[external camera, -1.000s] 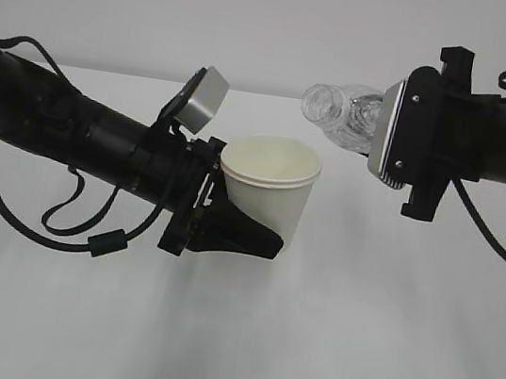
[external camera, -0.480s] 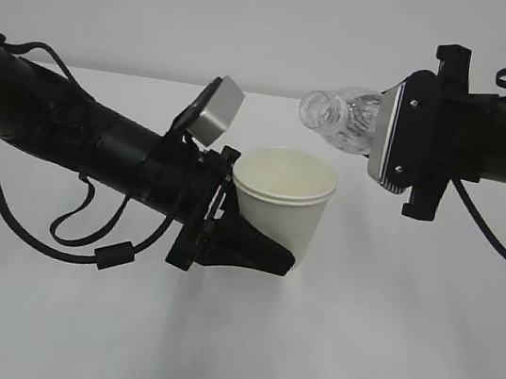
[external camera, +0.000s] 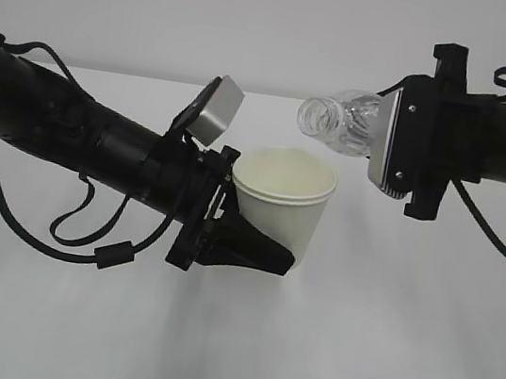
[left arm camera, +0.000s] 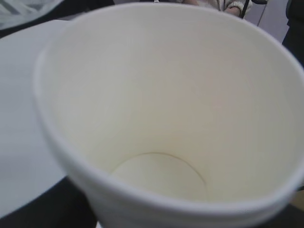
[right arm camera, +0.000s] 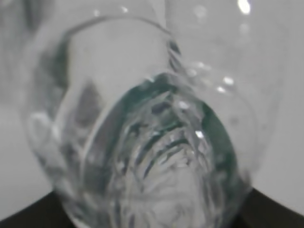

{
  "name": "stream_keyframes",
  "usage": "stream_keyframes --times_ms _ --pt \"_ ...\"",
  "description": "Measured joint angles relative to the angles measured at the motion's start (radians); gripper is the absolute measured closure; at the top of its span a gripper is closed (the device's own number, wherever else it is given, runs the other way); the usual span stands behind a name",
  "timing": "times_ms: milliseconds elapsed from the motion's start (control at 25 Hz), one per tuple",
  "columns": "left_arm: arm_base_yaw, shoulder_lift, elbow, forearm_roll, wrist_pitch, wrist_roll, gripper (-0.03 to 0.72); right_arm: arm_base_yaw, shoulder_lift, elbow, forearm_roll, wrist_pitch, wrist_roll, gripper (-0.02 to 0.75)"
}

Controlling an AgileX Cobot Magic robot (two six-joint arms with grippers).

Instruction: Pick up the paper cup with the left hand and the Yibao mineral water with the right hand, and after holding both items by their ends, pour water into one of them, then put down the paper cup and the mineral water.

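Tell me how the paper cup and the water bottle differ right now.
The paper cup is opaque cream-white; the water bottle is clear plastic. The cup stands nearly upright with its mouth facing up, while the bottle lies almost on its side, its open mouth pointing left above the cup's rim. The cup's mouth is wide, the bottle's narrow. Both are held off the table, the cup by the left gripper, the bottle by the right gripper.

No readable text, label, brand, number or sign anywhere.

The small cream-white paper cup (external camera: 282, 199) at mid-frame has plain walls inside and out. The clear ribbed plastic bottle (external camera: 341, 122) at upper right shows only a blurred dark green tinge in the right wrist view, with no letters legible.
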State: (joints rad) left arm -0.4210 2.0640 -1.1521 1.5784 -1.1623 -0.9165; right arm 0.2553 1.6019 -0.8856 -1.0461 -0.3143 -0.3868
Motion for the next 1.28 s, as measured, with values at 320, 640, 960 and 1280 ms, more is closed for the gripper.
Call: stream_keyframes --times_ms 320,640,960,1280 --pt "0.000 0.000 0.000 0.000 0.000 0.001 0.243 0.000 0.000 0.000 -0.001 -0.002 -0.048 0.336" --pt "0.000 0.000 0.000 0.005 0.000 0.002 0.244 0.000 0.000 0.000 -0.001 -0.002 -0.102 0.336" --pt "0.000 0.000 0.000 0.018 0.000 0.002 0.246 0.000 0.000 0.000 -0.001 -0.003 -0.139 0.336" --pt "0.000 0.000 0.000 0.018 0.000 0.002 0.248 0.000 0.000 0.000 -0.001 -0.005 -0.176 0.336"
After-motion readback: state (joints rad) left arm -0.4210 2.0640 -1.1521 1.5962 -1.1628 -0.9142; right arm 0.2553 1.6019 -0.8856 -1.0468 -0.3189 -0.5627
